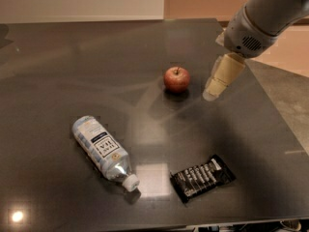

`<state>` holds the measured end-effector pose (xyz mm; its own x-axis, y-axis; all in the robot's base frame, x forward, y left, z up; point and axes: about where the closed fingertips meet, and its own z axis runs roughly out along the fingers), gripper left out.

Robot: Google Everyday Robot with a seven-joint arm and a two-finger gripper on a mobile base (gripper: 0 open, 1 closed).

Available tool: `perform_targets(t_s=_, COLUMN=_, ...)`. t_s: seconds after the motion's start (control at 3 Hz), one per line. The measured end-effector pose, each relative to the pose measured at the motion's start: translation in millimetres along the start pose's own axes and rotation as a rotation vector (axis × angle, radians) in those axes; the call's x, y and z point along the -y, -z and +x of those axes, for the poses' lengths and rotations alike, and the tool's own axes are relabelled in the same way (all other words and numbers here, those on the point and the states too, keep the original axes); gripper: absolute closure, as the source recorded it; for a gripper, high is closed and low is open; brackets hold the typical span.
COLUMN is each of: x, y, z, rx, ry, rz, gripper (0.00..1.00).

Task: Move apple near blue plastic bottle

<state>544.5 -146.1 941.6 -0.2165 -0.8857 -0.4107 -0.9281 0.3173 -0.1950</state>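
The apple [176,78], small and red with a short stem, stands upright near the middle of the dark table [58,71]. The blue plastic bottle [103,152] lies on its side at the front left, white cap pointing to the front right. My gripper [212,92] hangs from the grey arm at the upper right, its pale fingers pointing down and left. It hovers just to the right of the apple, apart from it, and holds nothing.
A black snack wrapper [203,177] lies at the front right, right of the bottle's cap. The table's right edge [270,105] runs diagonally under the arm, with floor beyond. A wall stands behind the far edge.
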Motion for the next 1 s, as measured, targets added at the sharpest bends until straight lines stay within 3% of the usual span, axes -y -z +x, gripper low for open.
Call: perform_targets(t_s=1.0, x=31.8, y=-88.5, z=-31.0, rx=0.059, ry=-0.044, rz=-0.054, gripper=0.0)
